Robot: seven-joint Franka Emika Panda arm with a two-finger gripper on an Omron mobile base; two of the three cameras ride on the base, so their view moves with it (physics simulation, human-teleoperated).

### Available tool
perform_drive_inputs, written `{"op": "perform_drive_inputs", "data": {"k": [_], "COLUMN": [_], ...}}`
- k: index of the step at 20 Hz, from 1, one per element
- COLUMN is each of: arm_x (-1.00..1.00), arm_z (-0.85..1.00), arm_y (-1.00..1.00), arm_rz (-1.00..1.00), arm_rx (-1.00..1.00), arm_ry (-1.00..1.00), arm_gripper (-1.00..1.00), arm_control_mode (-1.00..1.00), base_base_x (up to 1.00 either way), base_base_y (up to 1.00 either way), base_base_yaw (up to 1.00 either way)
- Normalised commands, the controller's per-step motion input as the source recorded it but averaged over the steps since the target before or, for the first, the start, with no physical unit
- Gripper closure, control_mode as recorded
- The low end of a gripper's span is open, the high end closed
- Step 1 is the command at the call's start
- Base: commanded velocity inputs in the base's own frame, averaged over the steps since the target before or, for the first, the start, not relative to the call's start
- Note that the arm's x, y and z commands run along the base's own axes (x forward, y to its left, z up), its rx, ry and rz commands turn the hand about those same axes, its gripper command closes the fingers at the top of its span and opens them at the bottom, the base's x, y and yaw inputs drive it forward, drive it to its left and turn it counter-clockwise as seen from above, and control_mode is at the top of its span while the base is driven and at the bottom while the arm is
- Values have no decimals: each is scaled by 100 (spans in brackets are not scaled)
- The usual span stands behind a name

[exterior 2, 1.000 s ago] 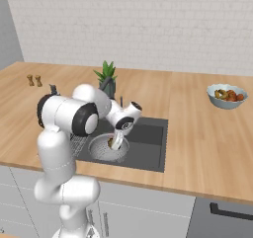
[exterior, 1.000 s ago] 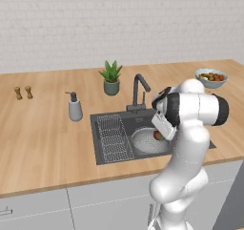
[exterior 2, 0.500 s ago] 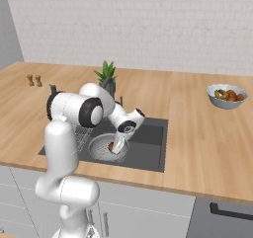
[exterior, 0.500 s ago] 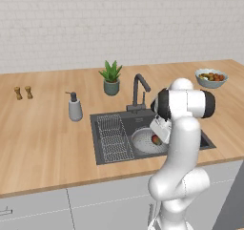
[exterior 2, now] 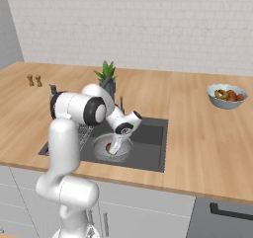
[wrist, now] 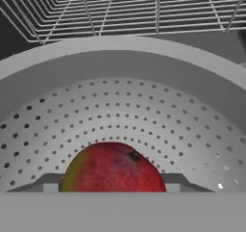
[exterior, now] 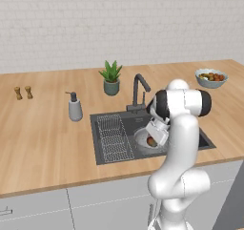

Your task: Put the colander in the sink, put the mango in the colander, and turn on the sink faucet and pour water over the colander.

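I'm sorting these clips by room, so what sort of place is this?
A kitchen, computer-rendered by the look of it: a wooden counter holds a dark sink with a gooseneck faucet, and a colander in the sink contains a mango.

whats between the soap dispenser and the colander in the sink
In the left base view, the wire rack sits in the sink between the soap dispenser and the colander.
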Motion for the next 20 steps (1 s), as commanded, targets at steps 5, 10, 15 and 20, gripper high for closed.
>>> {"op": "perform_drive_inputs", "data": {"k": [5,10,15,20], "arm_x": [-5,-24,-26,-3], "arm_z": [-14,1,21,41], "arm_y": [6,7,0,0], "arm_rz": [-3,-5,-7,-12], "arm_rx": [0,0,0,0], "arm_ry": [-5,-7,-11,-6], "arm_gripper": [100,-100,-100,-100], "arm_control_mode": [-100,-100,-100,-100], "base_base_x": [0,0,0,0], "base_base_y": [0,0,0,0], "base_base_yaw": [0,0,0,0]}}
